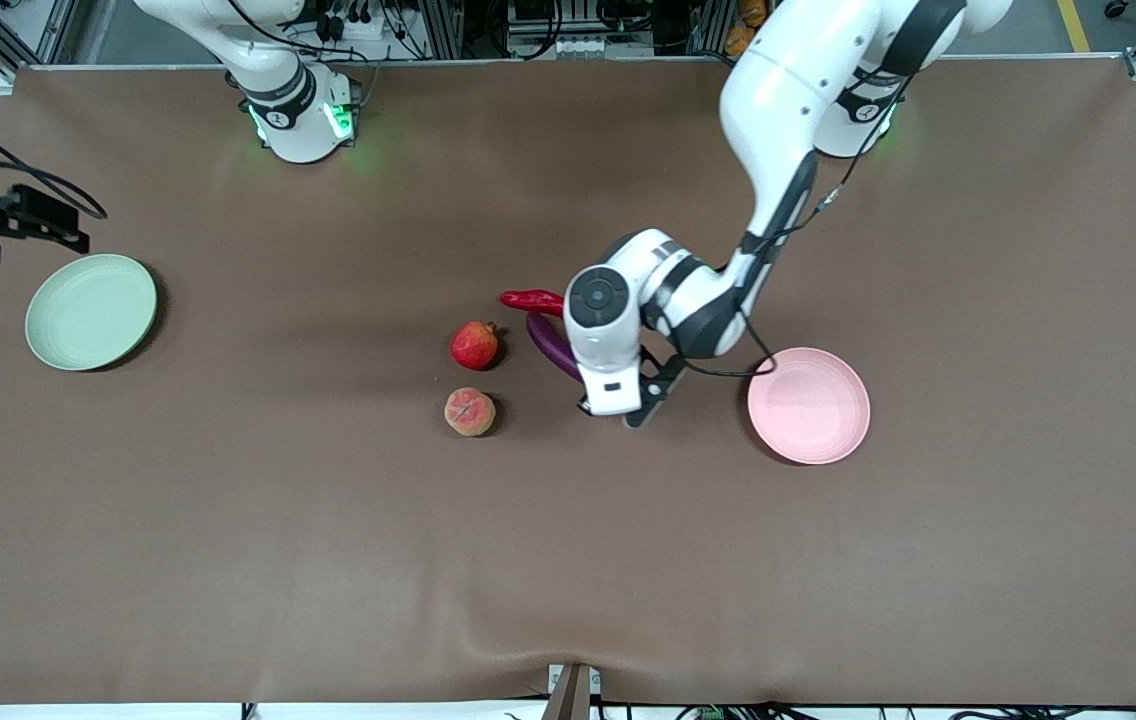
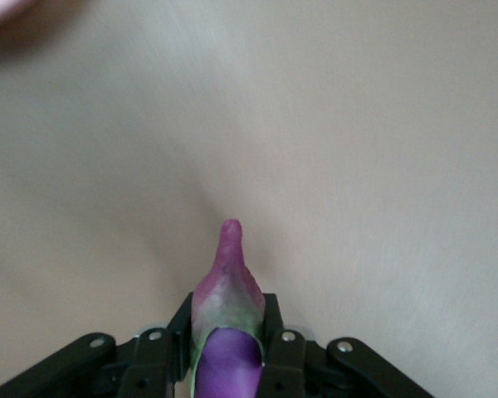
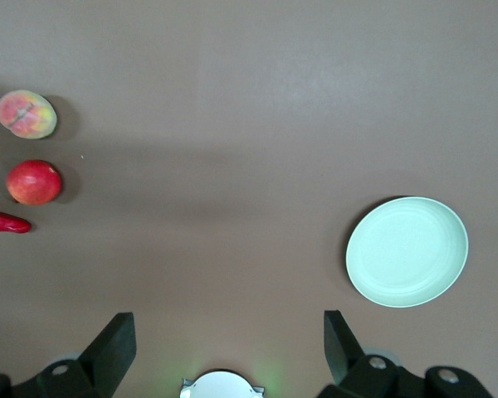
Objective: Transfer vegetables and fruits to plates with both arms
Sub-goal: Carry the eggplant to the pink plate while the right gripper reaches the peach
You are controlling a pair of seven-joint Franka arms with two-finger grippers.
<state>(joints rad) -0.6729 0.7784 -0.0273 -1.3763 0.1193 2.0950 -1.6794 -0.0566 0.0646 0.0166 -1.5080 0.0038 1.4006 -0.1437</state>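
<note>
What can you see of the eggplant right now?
The eggplant is long, slim and glossy purple, with a greenish cap tapering to a pinkish stem tip. The left claw is shut on its stem end. Its other end points toward the red chili. Whether it has left the table can't be told.

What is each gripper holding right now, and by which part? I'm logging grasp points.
The left gripper is shut on the eggplant near its stem end, the stem poking out past the fingers. The right gripper, above the table near the green plate, is open and holds nothing.
</note>
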